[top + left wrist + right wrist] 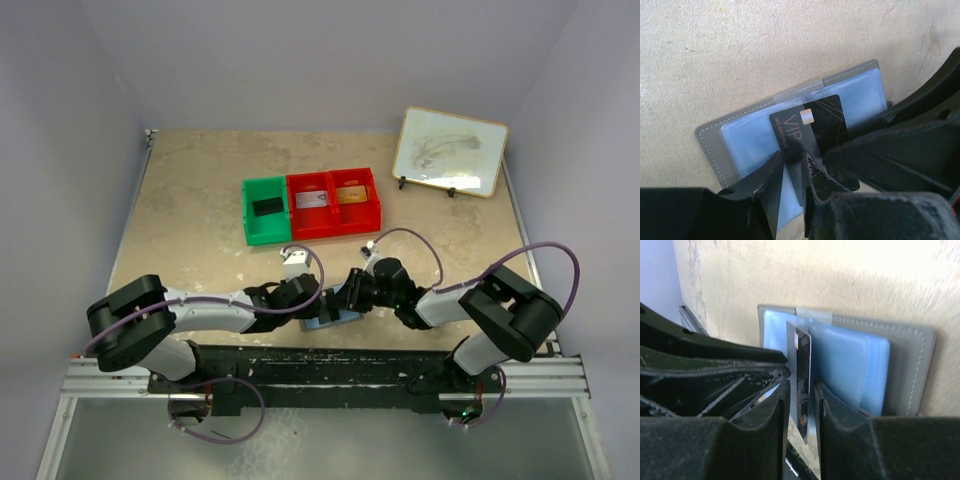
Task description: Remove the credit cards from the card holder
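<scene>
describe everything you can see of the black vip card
The black card is thin and glossy, printed VIP in gold with fine gold lines, a small gold chip and a number along one edge. It stands tilted on edge over the open grey card holder and its clear bluish sleeves. It sits between the fingers of the right gripper, with the left gripper's fingertips at its face; whether either presses it cannot be told.

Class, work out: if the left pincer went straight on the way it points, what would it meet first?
Probably the black card at the left pincer's tips; the open card holder lies just behind it.
</scene>
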